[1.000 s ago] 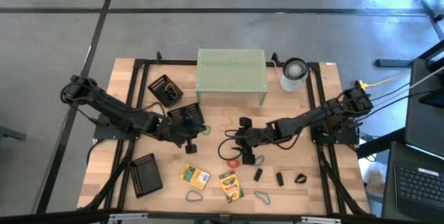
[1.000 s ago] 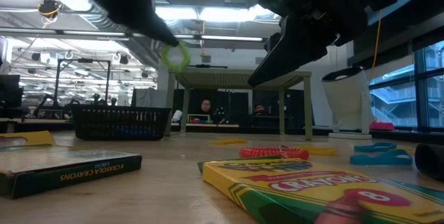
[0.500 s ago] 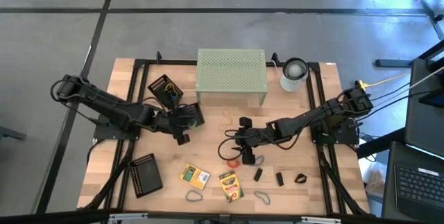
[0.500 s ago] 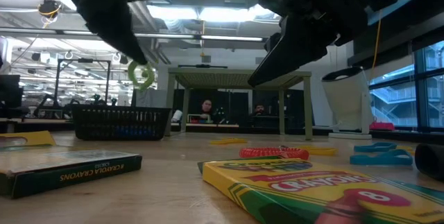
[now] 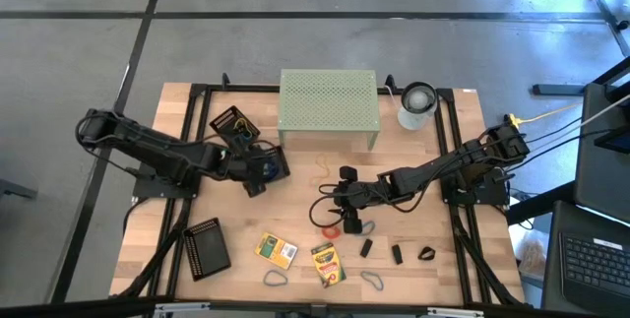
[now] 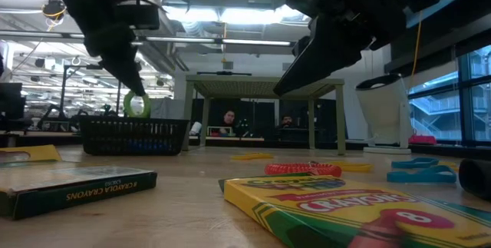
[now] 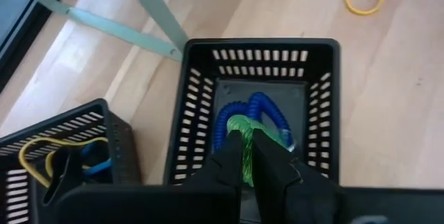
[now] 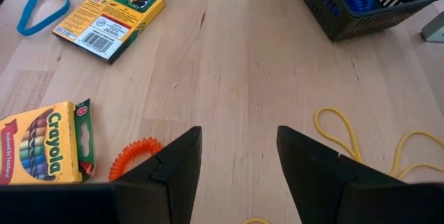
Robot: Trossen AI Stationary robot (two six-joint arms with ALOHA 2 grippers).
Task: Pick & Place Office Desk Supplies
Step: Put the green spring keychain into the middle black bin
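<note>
- Placement is the step I judge to be in hand: my left gripper (image 7: 247,156) hangs over a black mesh tray (image 7: 326,106), its jaws clenched on a green coil band (image 7: 244,137).
- Wrist view shows that band dangling just above a blue coil (image 7: 267,113) already lying in the same tray; a second tray (image 7: 41,148) alongside holds yellow loops.
- From overhead, the left gripper (image 5: 258,168) sits at the trays left of the green riser (image 5: 329,101); at table height the green coil band (image 6: 137,104) hangs right above the tray's rim (image 6: 134,127).
- Next move, as I read it: lower a touch so the band clears the rim, then release the jaws and lift straight out.
- My right gripper (image 8: 236,158) waits mid-tabletop with jaws released and nothing between them, above an orange coil (image 8: 132,156) and beside a crayon box (image 8: 41,141).
- Compared with a second ago, the left arm has drawn back from the middle of the tabletop towards the trays, and the green band has travelled leftwards and dropped lower in the level view; the right arm has not budged.
</note>
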